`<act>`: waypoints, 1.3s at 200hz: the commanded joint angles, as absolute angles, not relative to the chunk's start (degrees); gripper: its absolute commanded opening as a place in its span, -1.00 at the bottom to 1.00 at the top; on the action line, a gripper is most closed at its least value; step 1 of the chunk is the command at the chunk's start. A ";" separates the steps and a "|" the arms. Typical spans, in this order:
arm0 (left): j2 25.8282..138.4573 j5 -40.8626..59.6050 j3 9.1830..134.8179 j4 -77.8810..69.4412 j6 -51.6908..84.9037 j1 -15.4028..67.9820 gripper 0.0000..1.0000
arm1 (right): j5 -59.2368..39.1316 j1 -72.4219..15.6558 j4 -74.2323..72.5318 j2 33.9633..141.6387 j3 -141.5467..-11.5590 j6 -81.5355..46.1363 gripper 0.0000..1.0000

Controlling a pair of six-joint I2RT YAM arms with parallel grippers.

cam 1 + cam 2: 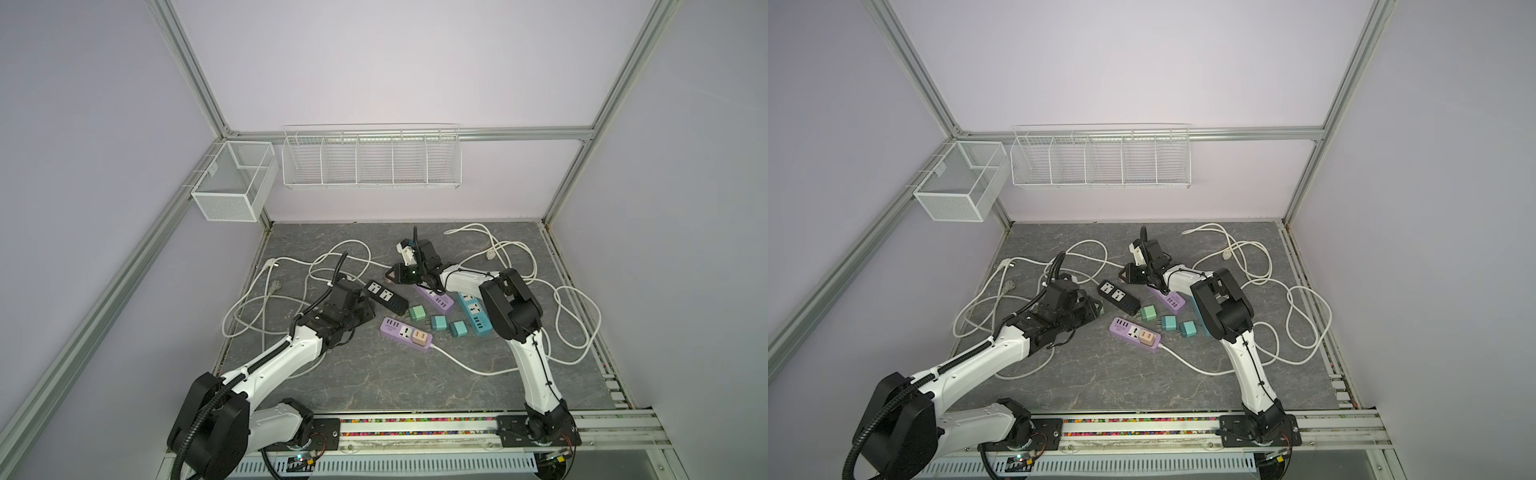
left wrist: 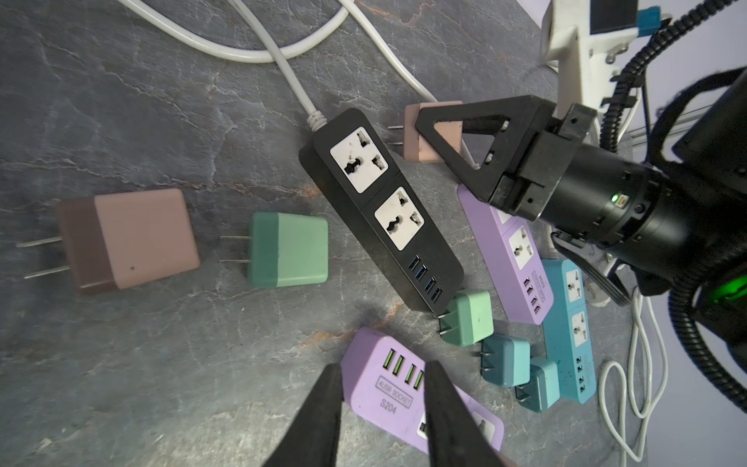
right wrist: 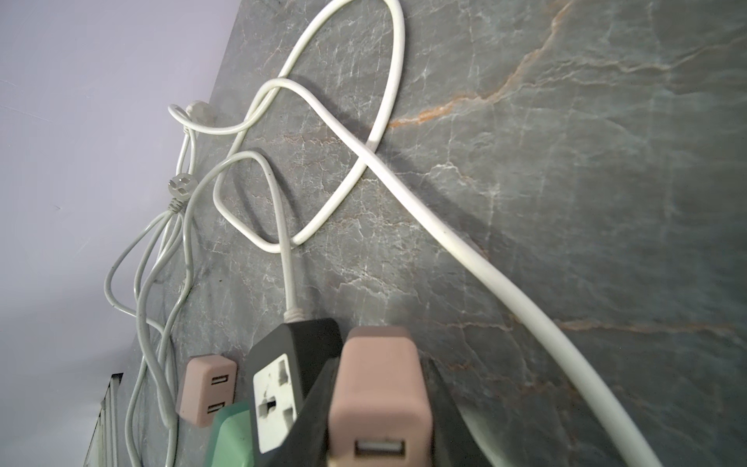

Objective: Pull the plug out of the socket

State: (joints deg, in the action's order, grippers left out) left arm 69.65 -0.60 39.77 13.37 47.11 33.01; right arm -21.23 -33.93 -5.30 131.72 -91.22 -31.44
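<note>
Pink plastic sits clenched in the right pincer (image 2: pixel 422 121). The held pink plug (image 2: pixel 411 137) has its prongs bare and is out of every socket. It hangs above the table (image 2: pixel 141 101), just beyond the cord end of the black strip (image 2: pixel 380 210) and near the far purple strip (image 2: pixel 509 250). The plug's long axis runs along the pincer's fingers, prongs leading and USB port facing back toward the wrist. It lies roughly level with the table rather than pointing down.

I judge the pull done for this plug, and the coming move a set-down. Released as it lies, it would land on its side. A loose pink plug (image 2: pixel 129 238) and a loose green plug (image 2: pixel 289 244) lie beside the black strip on the left arm's side.

The left pincer (image 2: pixel 384 366) hovers with its fingers partly apart and nothing between them. It is close by the USB end of the near purple strip (image 1: pixel 405 332). A seated pink plug (image 1: pixel 420 337) stands plugged into that strip, and the left arm is the nearer to it.
</note>
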 commanded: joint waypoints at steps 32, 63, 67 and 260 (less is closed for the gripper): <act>69.82 -0.89 40.76 12.39 47.18 32.80 -0.29 | -19.14 -34.15 -2.61 130.88 -92.56 -29.03 -0.19; 70.21 -0.59 41.66 13.19 47.07 32.79 -0.29 | -17.12 -34.18 0.03 129.18 -92.34 -26.98 -0.10; 70.20 -0.53 41.89 13.38 47.02 32.80 -0.29 | -16.86 -34.16 0.21 128.98 -92.29 -26.65 -0.08; 70.81 6.62 37.05 8.14 51.32 34.46 -0.23 | -10.90 -38.31 15.13 96.13 -71.21 -7.20 0.26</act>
State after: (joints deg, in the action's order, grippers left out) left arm 69.80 5.37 38.28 10.37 49.50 33.34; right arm -11.79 -37.28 9.37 100.25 -74.74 -12.14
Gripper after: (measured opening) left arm 0.378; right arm 0.624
